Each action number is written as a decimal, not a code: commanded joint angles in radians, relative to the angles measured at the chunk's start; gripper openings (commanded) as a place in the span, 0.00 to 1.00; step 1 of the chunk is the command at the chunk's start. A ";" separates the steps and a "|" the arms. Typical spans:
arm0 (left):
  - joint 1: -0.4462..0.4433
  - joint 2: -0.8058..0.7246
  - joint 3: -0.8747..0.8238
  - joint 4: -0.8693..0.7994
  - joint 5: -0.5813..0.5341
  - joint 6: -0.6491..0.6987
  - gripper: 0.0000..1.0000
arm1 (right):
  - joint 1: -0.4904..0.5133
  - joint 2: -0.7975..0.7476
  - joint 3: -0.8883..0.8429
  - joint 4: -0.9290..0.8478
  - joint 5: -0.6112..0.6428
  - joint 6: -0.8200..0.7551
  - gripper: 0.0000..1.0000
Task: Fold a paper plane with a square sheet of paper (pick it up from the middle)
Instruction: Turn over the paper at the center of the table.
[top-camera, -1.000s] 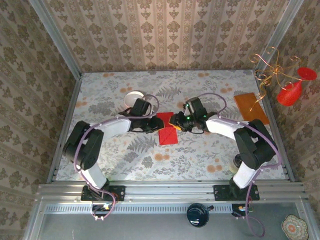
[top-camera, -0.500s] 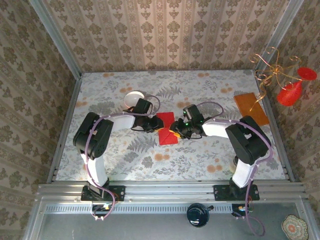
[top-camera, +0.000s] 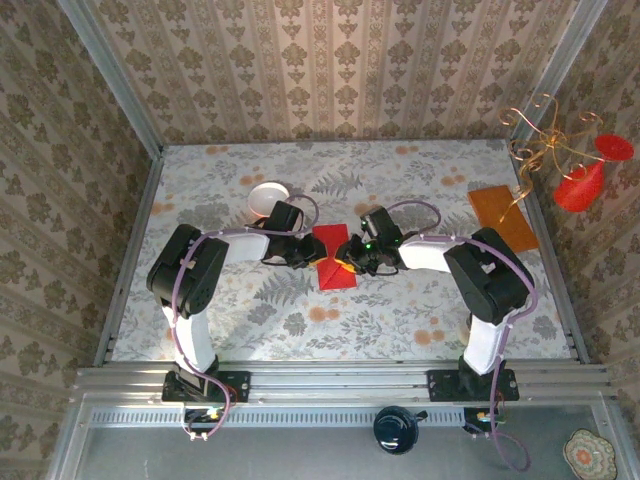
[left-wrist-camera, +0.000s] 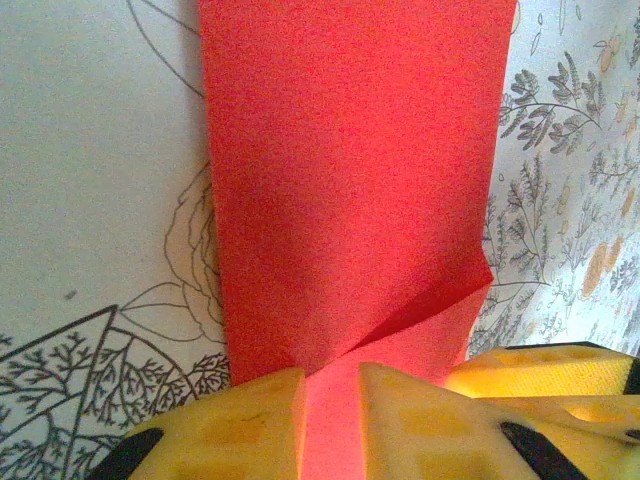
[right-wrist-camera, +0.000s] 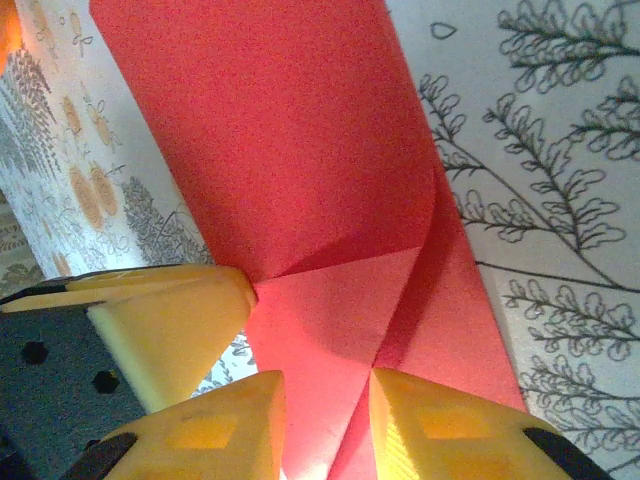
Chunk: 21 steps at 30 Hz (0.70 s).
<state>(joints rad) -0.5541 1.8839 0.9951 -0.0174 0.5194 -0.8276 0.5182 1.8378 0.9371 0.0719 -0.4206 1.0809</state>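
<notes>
The square sheet of paper (top-camera: 335, 262) lies mid-table, bright red and folded into a tall rectangle (left-wrist-camera: 350, 180), with one corner creased over into a triangle (right-wrist-camera: 340, 300). My left gripper (top-camera: 306, 252) rests on the paper's left edge. Its yellow fingers (left-wrist-camera: 245, 425) stand a narrow gap apart, with flat red paper showing between them. My right gripper (top-camera: 349, 260) sits on the right edge by the folded corner. Its fingers (right-wrist-camera: 450, 430) are also slightly apart over the paper. The tips of the two grippers nearly meet. No paper plane shape shows.
A small white bowl (top-camera: 267, 197) stands behind the left gripper. An orange-brown board (top-camera: 502, 215) lies at the right rear, beside a gold wire stand with red ornaments (top-camera: 578, 180). Patterned walls close in the table's left, back and right sides.
My right gripper has come down onto the paper's right edge, its jaws narrowing. The left arm's elbow swung in early on; its gripper came down onto the paper.
</notes>
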 joint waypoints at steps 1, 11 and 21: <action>0.008 0.024 -0.020 -0.010 -0.014 -0.011 0.23 | 0.009 0.020 0.026 -0.021 0.025 -0.001 0.30; 0.010 0.018 -0.024 -0.014 -0.018 -0.016 0.23 | 0.014 -0.017 0.004 -0.056 0.086 0.021 0.30; 0.011 0.014 -0.019 -0.015 -0.012 -0.016 0.23 | 0.022 0.048 0.014 0.070 -0.010 0.056 0.23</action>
<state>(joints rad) -0.5537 1.8839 0.9924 -0.0093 0.5201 -0.8383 0.5289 1.8526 0.9371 0.0944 -0.3859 1.1122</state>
